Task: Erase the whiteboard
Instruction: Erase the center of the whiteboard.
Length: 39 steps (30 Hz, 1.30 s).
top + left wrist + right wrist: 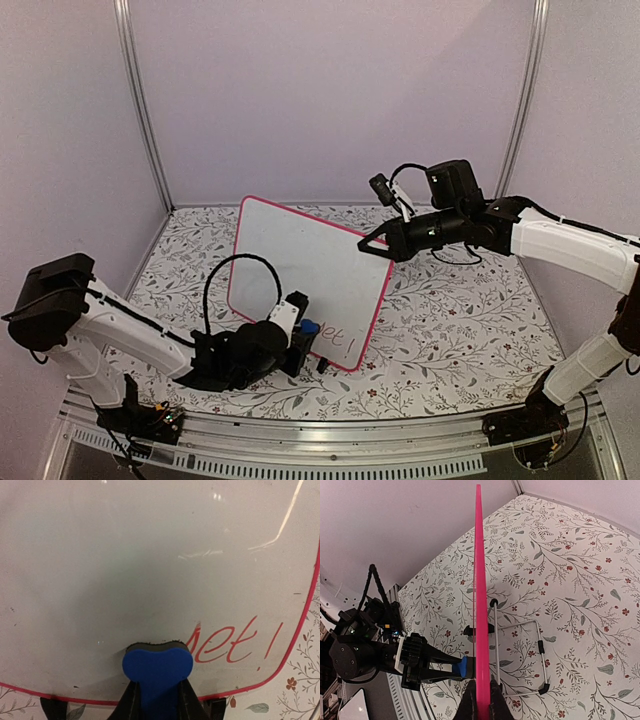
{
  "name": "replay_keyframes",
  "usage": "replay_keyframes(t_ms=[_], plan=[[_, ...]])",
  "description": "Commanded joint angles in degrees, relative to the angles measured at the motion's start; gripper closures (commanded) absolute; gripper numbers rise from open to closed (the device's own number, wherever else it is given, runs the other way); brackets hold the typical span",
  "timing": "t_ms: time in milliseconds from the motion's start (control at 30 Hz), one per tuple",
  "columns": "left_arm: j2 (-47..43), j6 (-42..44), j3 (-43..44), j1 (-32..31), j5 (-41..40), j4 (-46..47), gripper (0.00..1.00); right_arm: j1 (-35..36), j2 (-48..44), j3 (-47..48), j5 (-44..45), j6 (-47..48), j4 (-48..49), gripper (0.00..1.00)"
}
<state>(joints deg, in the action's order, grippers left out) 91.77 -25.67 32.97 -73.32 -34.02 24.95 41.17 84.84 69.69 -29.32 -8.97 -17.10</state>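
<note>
Whiteboard (300,265) with the pink frame is standing propped nearly upright near the middle of the bench (470,330). Its lower edge is facing the near edge, and its small black feet (52,707) are resting on the flowered cover. I am working on it with both arms. My right pincer (481,700) is reaching in from the right side of the bench and is clenching the frame's top edge close to the upper right corner. One finger is sitting on the front face and one on the back, so in my right wrist view the pink rim is running straight up from between them. My left pincer (158,697) is reaching in low from the near left corner of the bench and is grasping a blue eraser (157,662), the fingers squeezing the block at its narrow waist. I am pressing the eraser's dark felt side against the glossy white face, just above the bottom rim. Red writing (230,642), reading roughly "et!", is sitting just beside the eraser on its right, near the board's lower right corner. Behind the board, on the side away from the eraser, a thin wire stand (540,652) is lying spread out on the bench.
</note>
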Motion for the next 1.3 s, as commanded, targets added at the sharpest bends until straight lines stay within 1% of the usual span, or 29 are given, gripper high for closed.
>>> replay_keyframes(t_ms=[0,567,800,967,1100,1267], plan=[[3.54,-2.15,-1.95,-0.36,2.36,-4.36,0.99,1.20,1.24,0.26,-1.88,2.91,-2.52,1.00],[5.16,-5.49,-5.23,-0.61,3.35,-3.63,0.99,1.20,1.55,0.45,-1.97,2.99,-2.68,1.00],[4.18,-5.45,-5.56,-0.79,3.40,-4.15,0.99,1.19,1.47,0.28,-1.97,2.91,-2.67,1.00],[1.93,-3.64,-5.18,-1.46,1.75,-4.03,0.99,1.20,1.54,0.29,-1.97,3.00,-2.57,1.00],[-0.46,-0.69,-2.52,-1.50,0.08,-5.02,0.99,1.20,1.88,0.28,-2.14,2.99,-2.41,1.00],[-1.28,2.50,1.14,-1.48,-1.30,-6.41,0.99,1.20,1.87,0.11,-2.14,3.00,-2.33,1.00]])
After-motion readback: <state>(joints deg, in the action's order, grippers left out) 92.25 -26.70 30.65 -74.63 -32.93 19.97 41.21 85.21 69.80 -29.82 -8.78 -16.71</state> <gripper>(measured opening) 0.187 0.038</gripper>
